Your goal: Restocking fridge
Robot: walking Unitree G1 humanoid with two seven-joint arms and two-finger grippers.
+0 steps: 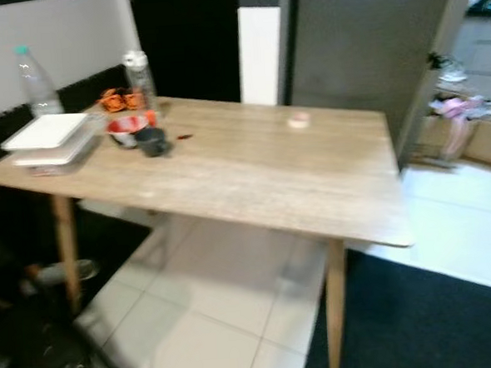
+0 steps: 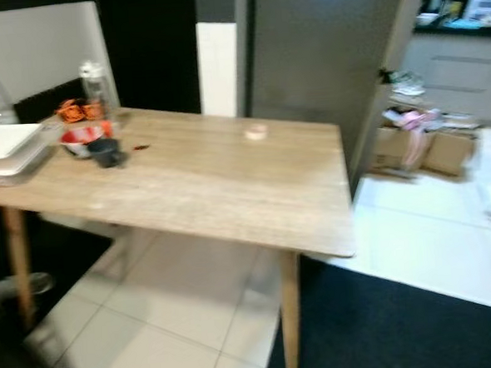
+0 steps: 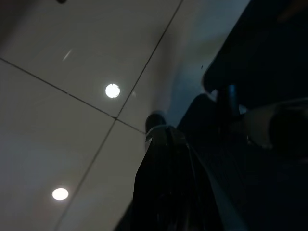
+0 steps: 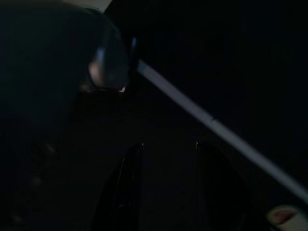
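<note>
A wooden table (image 1: pixel 253 175) stands before me. At its far left corner are a clear water bottle with a teal cap (image 1: pixel 36 80), a second clear bottle (image 1: pixel 139 76), stacked white lidded containers (image 1: pixel 49 139), a red bowl (image 1: pixel 127 129), a dark cup (image 1: pixel 153 141) and orange packets (image 1: pixel 119 99). A small pale item (image 1: pixel 298 120) lies near the far edge. Behind the table rises the tall grey fridge (image 1: pixel 362 43), its door closed. My left gripper (image 3: pixel 156 122) hangs over floor tiles, fingers pressed together. My right gripper (image 4: pixel 167 144) hangs in the dark, fingers apart and holding nothing.
A white panel (image 1: pixel 260 54) stands left of the fridge. Cardboard boxes with pink cloth (image 1: pixel 463 129) sit on the floor at right. Beneath the table are pale floor tiles (image 1: pixel 204 320), and a dark mat (image 1: pixel 421 323) lies to the right. Shoes (image 1: pixel 63 273) rest under the table's left side.
</note>
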